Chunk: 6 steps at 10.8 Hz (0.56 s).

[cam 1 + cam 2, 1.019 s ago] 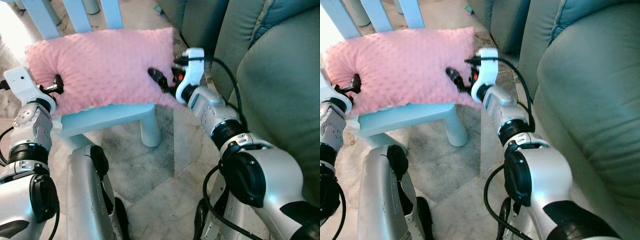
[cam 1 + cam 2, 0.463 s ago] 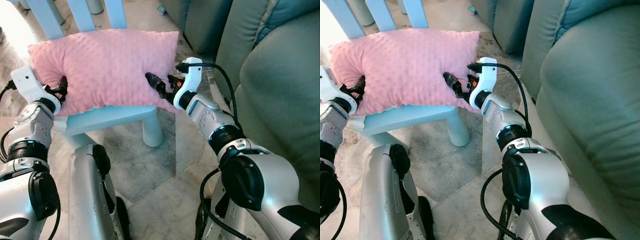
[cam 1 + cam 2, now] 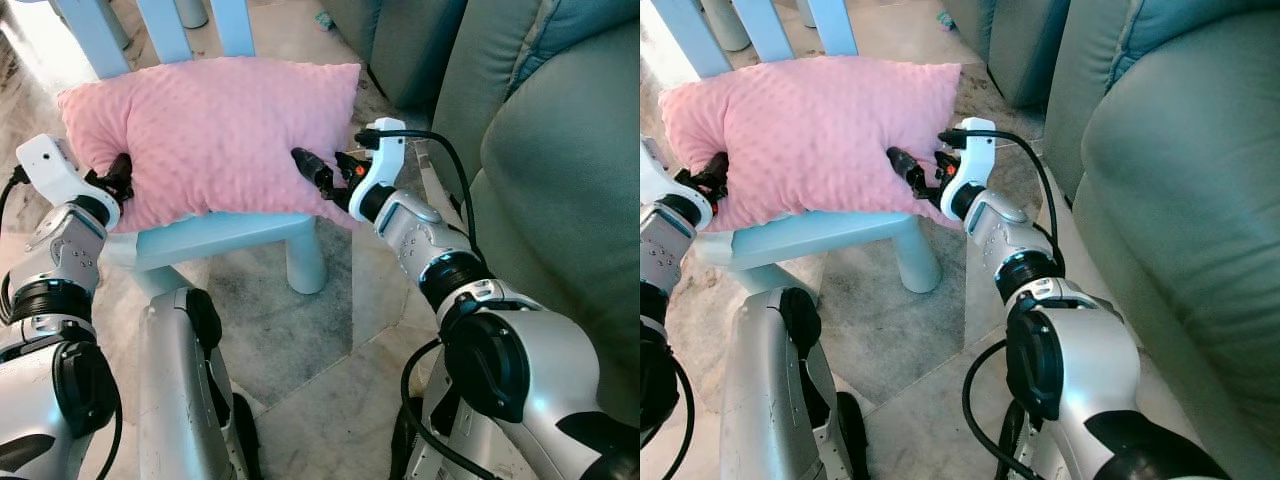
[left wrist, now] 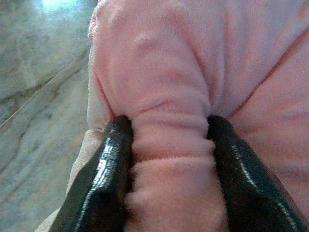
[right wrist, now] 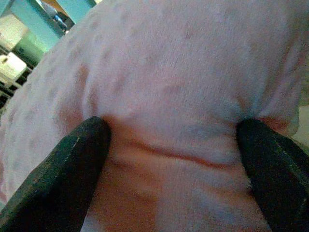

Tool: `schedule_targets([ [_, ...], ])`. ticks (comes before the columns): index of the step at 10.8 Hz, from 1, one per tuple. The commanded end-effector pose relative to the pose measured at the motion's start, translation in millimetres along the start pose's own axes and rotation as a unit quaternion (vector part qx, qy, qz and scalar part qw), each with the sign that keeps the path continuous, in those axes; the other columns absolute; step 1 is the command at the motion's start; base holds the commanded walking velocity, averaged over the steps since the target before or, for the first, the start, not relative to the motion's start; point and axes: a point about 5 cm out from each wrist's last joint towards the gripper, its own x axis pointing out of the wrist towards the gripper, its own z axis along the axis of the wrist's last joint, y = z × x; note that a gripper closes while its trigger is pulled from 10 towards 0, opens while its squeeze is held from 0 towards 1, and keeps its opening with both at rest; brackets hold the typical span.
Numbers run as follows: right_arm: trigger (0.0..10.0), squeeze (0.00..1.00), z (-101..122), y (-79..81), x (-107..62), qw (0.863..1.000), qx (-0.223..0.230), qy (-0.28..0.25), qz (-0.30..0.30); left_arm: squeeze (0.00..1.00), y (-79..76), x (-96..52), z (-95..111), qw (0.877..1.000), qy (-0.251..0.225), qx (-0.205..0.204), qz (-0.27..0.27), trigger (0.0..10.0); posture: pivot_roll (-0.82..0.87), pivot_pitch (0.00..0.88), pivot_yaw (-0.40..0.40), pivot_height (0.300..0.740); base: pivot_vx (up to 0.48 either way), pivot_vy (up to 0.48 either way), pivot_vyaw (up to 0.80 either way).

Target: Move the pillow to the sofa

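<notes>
A pink dotted pillow [image 3: 220, 130] lies on the seat of a light blue chair [image 3: 225, 232]. My left gripper [image 3: 118, 175] is at the pillow's left end, shut on a bunched fold of its fabric [image 4: 169, 145] between the black fingers [image 4: 104, 183]. At the pillow's right side my right gripper [image 3: 312, 168] presses into the lower edge. Its fingers [image 5: 72, 164] are closed with creased pillow fabric squeezed between them. The grey-green sofa [image 3: 560, 150] stands to the right of the chair.
The chair's slatted back [image 3: 165, 25] rises behind the pillow and its front leg [image 3: 305, 265] stands on the marble floor [image 3: 300, 360]. The sofa's arm and cushions [image 3: 1180, 200] run along the whole right side, close to my right arm.
The view has shifted slightly. My right arm has drawn in a little toward the pillow's right edge. Both grippers have closed on the pillow and it still rests on the chair.
</notes>
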Motion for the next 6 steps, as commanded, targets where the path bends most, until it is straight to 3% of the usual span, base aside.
schedule_targets([
  [1,0.0,0.0,-13.4,10.4,4.0,0.999,0.016,0.023,0.023,0.0,-1.4,-2.9,-39.3,0.996,0.082,-0.016,-0.006,0.0,0.2,0.365,0.016,0.319,0.0,0.0,0.0],
  [4,0.0,0.0,-9.3,12.3,5.3,0.999,0.018,0.014,0.03,0.0,-1.2,-3.6,-40.0,0.997,0.078,-0.017,-0.01,0.0,0.19,0.361,0.015,0.319,0.0,0.0,0.0],
  [6,0.0,0.0,5.1,15.8,8.2,0.999,0.013,-0.017,0.041,0.0,-7.0,-1.2,-22.2,1.0,0.005,0.002,-0.021,0.0,0.2,0.359,0.015,0.319,0.0,0.0,0.0],
])
